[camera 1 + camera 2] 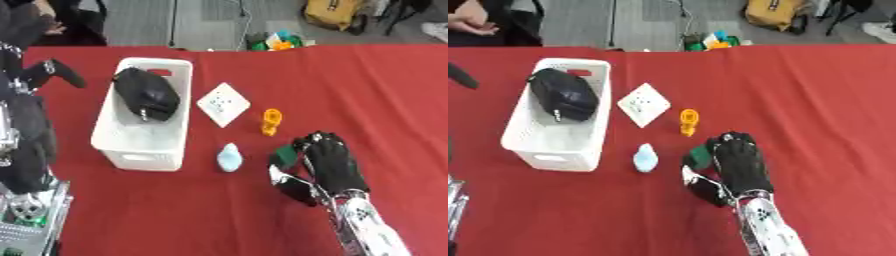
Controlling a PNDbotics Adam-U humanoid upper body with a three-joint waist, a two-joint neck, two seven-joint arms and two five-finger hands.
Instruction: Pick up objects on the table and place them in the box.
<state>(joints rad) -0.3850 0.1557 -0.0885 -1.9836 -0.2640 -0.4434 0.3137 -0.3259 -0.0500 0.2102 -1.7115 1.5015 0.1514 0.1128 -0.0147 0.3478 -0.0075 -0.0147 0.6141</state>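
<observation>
Red cloth [350, 90] covers the whole table; items are listed from the robot's left.

Left hand [61, 71]: black, at the left edge of the left eye view, well apart from the work. Whether its fingers are straight or curled cannot be told.

White box [109, 135]: slotted plastic basket, upright, left of centre. It already holds one black pouch [147, 95], lying in the far half; the near half shows bare floor.

White flat card [224, 104]: square with small marks, lying askew just right of the box, untouched.

Pale blue object [230, 158]: small, rounded, on the cloth near the box's near right corner, untouched.

Orange object [272, 121]: small, upright, just right of the card, untouched.

Green object [282, 156]: dark green, on the cloth at the fingertips of the right hand [332, 162]. That hand lies palm down with fingers bent over the green object's right side, apparently closing on it; whether it is truly clasped or only touched cannot be told.

Risks, as judged: only an edge of the green object seems covered, so it may slip out on lifting. The carry to the box crosses the orange and blue objects, which a low hand could knock aside. The pouch crowds the far half, so a drop there could roll off.
</observation>
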